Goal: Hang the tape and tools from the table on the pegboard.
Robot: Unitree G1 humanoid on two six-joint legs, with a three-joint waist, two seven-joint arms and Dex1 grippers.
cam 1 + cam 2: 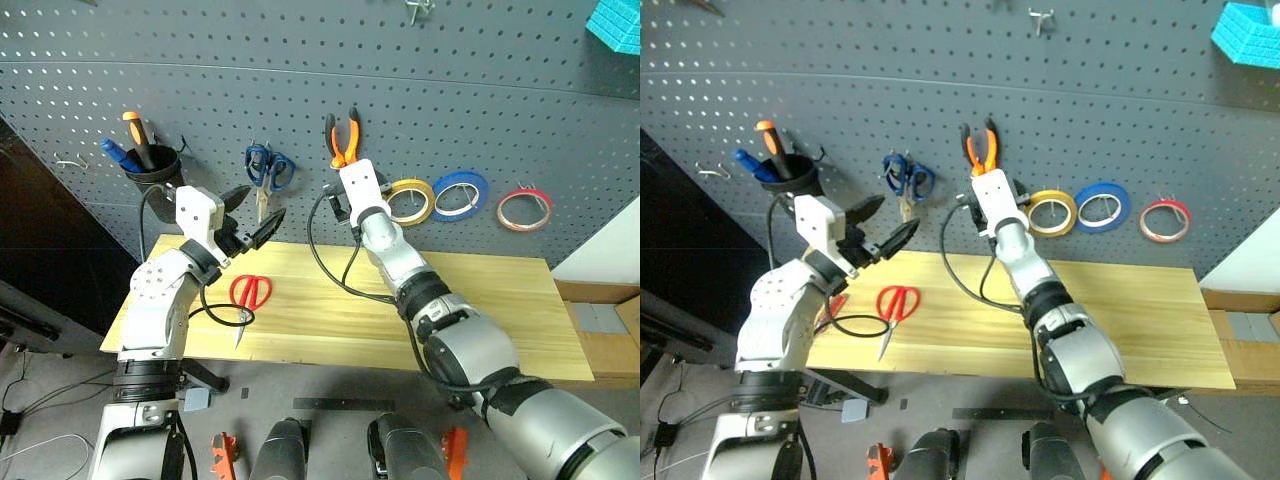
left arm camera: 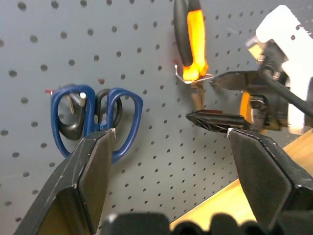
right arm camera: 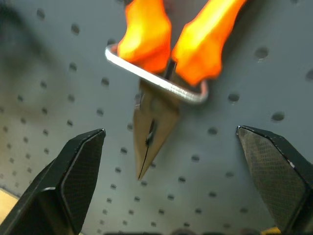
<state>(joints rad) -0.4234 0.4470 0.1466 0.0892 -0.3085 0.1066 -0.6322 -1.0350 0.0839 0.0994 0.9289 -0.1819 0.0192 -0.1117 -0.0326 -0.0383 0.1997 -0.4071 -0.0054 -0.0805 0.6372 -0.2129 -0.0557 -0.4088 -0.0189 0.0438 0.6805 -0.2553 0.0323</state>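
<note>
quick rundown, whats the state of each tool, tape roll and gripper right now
pliers: hanging on a pegboard hook, nose down
yellow tape: hung on pegboard
red scissors: lying on table, blades shut
blue scissors: hung on pegboard
left gripper: open, empty
right gripper: open, empty, just below the pliers

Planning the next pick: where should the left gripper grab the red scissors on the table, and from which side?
Grip the red scissors at the narrow neck between handles and blades, probably from above. They lie flat on the table, blades toward the near edge, so only a top-down pinch fits; the left gripper is open.
</note>
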